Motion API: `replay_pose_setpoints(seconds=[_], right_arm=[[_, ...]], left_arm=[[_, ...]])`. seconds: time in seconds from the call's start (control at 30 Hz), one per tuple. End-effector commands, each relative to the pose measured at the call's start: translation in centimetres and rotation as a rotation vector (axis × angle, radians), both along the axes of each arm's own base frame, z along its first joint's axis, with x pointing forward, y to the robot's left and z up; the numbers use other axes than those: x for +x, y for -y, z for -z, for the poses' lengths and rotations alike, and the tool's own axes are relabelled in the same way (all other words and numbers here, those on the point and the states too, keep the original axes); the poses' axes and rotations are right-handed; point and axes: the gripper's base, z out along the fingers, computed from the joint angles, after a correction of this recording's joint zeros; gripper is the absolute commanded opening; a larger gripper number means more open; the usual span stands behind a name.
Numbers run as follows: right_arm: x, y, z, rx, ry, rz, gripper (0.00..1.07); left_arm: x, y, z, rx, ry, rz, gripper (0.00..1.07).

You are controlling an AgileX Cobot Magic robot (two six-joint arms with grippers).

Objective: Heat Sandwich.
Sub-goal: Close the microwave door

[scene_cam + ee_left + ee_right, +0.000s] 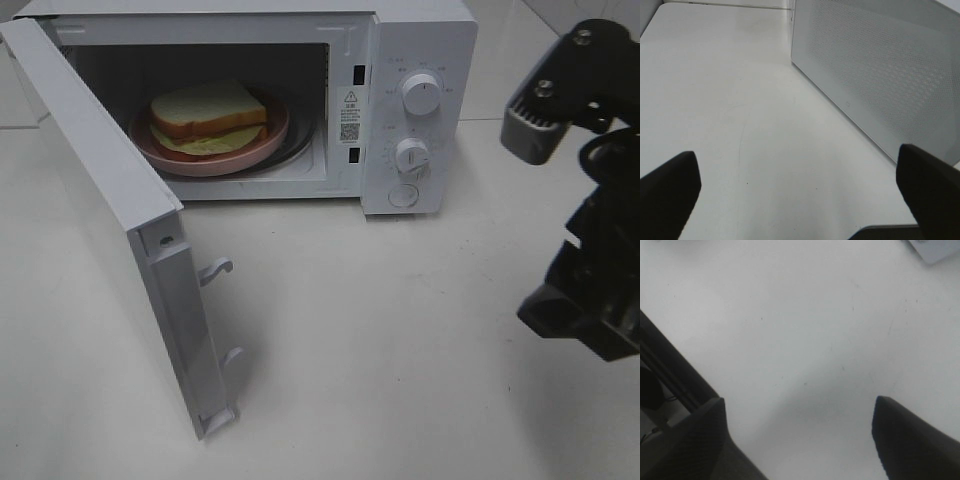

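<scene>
The sandwich (208,115), white bread with tan crust and pale green filling, lies on a round pink plate (262,140) inside the open white microwave (425,40). The microwave's door (110,210) swings out toward the front left, and its perforated outer face (880,70) fills the upper right of the left wrist view. My left gripper (800,195) is open over bare table beside that door, holding nothing. My right gripper (800,440) is open above bare table, with its black arm (590,220) at the right edge of the exterior view.
The microwave carries two white knobs (421,95) and a round button (403,196) on its right panel. Two latch hooks (215,270) stick out from the door's edge. White tabletop (400,350) spreads in front of the microwave.
</scene>
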Motion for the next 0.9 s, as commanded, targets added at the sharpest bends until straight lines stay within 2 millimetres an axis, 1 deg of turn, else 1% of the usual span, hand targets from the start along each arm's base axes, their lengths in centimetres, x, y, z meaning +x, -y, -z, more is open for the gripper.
replay_pose_setpoints(seconds=[0.03, 0.07, 0.1, 0.13, 0.2, 0.23, 0.27, 0.37, 0.4, 0.43, 0.57, 0.6, 0.63, 0.73, 0.77, 0.8, 0.9], right_arm=[[-1.5, 1.2, -0.6, -0.017, -0.047, 0.055, 0.76], [-1.9, 1.5, -0.8, -0.018, -0.052, 0.067, 0.76], [-1.9, 1.5, -0.8, -0.018, -0.052, 0.067, 0.76], [-2.7, 2.2, -1.3, -0.015, -0.053, 0.081, 0.76], [-3.6, 2.9, -1.9, -0.005, -0.043, 0.090, 0.76], [-3.6, 2.9, -1.9, -0.005, -0.043, 0.090, 0.76], [-4.7, 3.7, -2.6, 0.012, -0.022, 0.093, 0.76], [-6.0, 4.9, -3.4, 0.039, 0.009, 0.107, 0.76], [-6.8, 5.7, -3.9, 0.075, 0.033, 0.151, 0.76], [-6.8, 5.7, -3.9, 0.075, 0.033, 0.151, 0.76], [-8.3, 7.6, -4.7, 0.140, 0.107, 0.245, 0.76], [-9.1, 8.3, -5.0, 0.167, 0.146, 0.280, 0.76], [-9.1, 8.3, -5.0, 0.167, 0.146, 0.280, 0.76], [-10.2, 9.2, -5.4, 0.216, 0.198, 0.343, 0.76], [-11.0, 9.8, -5.5, 0.244, 0.233, 0.381, 0.76], [-11.0, 9.8, -5.5, 0.244, 0.233, 0.381, 0.76], [-12.1, 10.4, -4.6, 0.261, 0.264, 0.435, 0.76]], left_arm=[[-0.2, 0.1, -0.1, -0.007, 0.030, 0.011, 1.00], [-0.2, 0.1, -0.1, -0.007, 0.030, 0.011, 1.00], [-0.2, 0.1, -0.1, -0.007, 0.030, 0.011, 1.00], [-0.2, 0.1, -0.1, -0.007, 0.030, 0.011, 1.00], [-0.2, 0.1, -0.1, -0.007, 0.030, 0.011, 1.00], [-0.2, 0.1, -0.1, -0.007, 0.030, 0.011, 1.00], [-0.2, 0.1, -0.1, -0.007, 0.030, 0.011, 1.00], [-0.2, 0.1, -0.1, -0.007, 0.030, 0.011, 1.00], [-0.2, 0.1, -0.1, -0.007, 0.030, 0.011, 1.00], [-0.2, 0.1, -0.1, -0.007, 0.030, 0.011, 1.00], [-0.2, 0.1, -0.1, -0.007, 0.030, 0.011, 1.00], [-0.2, 0.1, -0.1, -0.007, 0.030, 0.011, 1.00], [-0.2, 0.1, -0.1, -0.007, 0.030, 0.011, 1.00], [-0.2, 0.1, -0.1, -0.007, 0.030, 0.011, 1.00], [-0.2, 0.1, -0.1, -0.007, 0.030, 0.011, 1.00], [-0.2, 0.1, -0.1, -0.007, 0.030, 0.011, 1.00], [-0.2, 0.1, -0.1, -0.007, 0.030, 0.011, 1.00]])
